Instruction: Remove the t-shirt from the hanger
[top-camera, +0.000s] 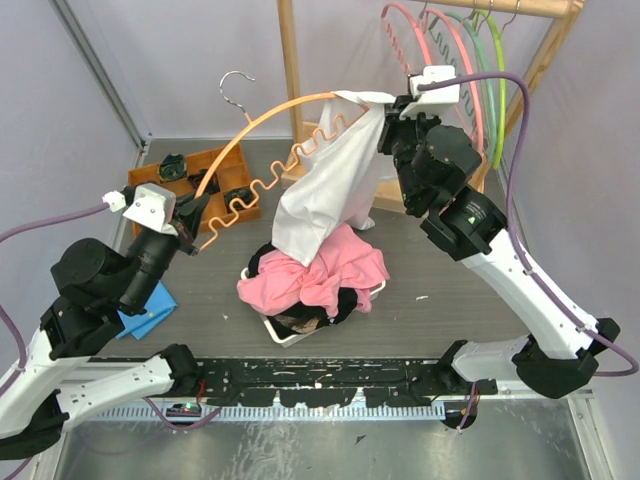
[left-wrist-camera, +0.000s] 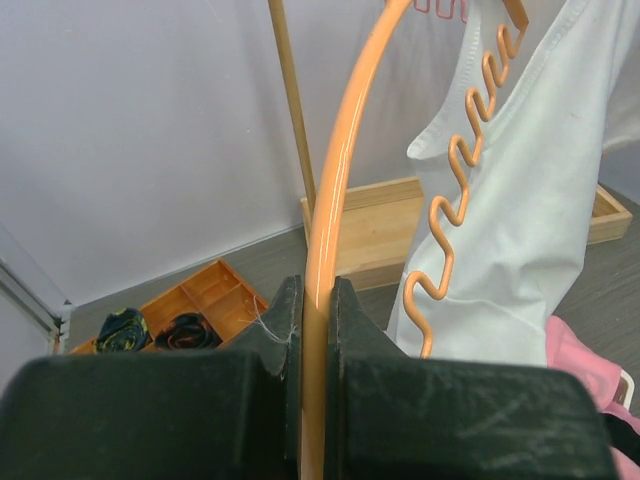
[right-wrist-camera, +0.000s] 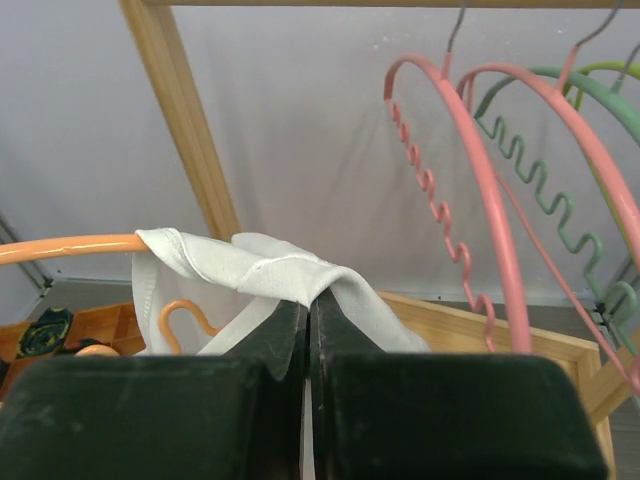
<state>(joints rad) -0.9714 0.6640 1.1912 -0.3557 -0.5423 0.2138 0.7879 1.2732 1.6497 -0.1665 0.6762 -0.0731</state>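
Right gripper (right-wrist-camera: 310, 312): jaws pinched shut on a fold of white fabric. It is the hemmed edge of the t-shirt (right-wrist-camera: 250, 268), taken where it drapes over the end of the orange hanger (right-wrist-camera: 70, 246).
In the top view this gripper (top-camera: 392, 122) sits upper centre-right, just beside the high end of the hanger.

Left gripper (left-wrist-camera: 318, 300): clamped on the hanger's smooth orange arm (left-wrist-camera: 335, 180), which runs straight up between the fingers. In the top view it (top-camera: 190, 215) is at middle left, on the hanger's low end.

Hanger (top-camera: 290, 106): held in the air, tilted, low at left and high at right. Its metal hook (top-camera: 235, 85) is free of the wooden rack (top-camera: 290, 50).

T-shirt (top-camera: 325, 190): hooked over the hanger's high right end only. The body hangs down the centre of the frame, with the hem reaching a pink garment (top-camera: 335, 270) heaped in a white basket (top-camera: 280, 335).

Farther out: pink hangers (top-camera: 440, 55) and a green one (top-camera: 497, 90) on the rack at upper right, an orange organiser tray (top-camera: 215, 162) at upper left, and a blue cloth (top-camera: 150, 305) at lower left.

Step in hand, by my reading: the shoulder has just been gripped and the pull-off is under way.

Next move calls for the right arm to keep drawing the fabric outward along the hanger arm and past its tip, while the left holds the hanger steady. Risk: cloth snagging on the wavy lower bar (left-wrist-camera: 455, 195).
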